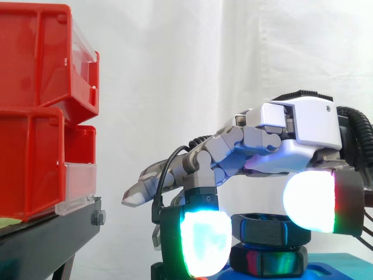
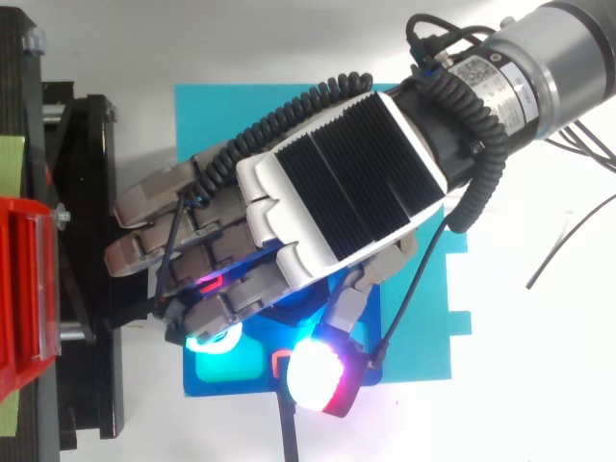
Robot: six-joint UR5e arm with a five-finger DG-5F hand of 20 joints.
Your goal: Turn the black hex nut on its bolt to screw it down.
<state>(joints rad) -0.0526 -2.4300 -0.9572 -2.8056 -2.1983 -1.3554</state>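
Note:
The black hex nut [image 1: 265, 228] sits on its bolt above a second black hex piece [image 1: 268, 261], both standing on a blue base plate [image 2: 416, 322]. My hand [image 1: 303, 128] reaches in from the right, palm down, directly over the nut. One finger curls down to the nut's left with a cyan-green glowing pad [image 1: 204, 242]. The thumb's white and red pad [image 1: 312, 201] sits at the nut's right. The nut is not pinched between these two. The other fingers [image 1: 151, 186] stretch straight out to the left. In the top view my hand [image 2: 337, 183] hides the nut.
Stacked red bins [image 1: 35, 64] rest on a black stand [image 1: 52, 233] to the left, close to the outstretched fingertips. The stand [image 2: 82, 192] borders the blue plate's left side. A thin black cable [image 2: 568, 241] lies on the white table at right.

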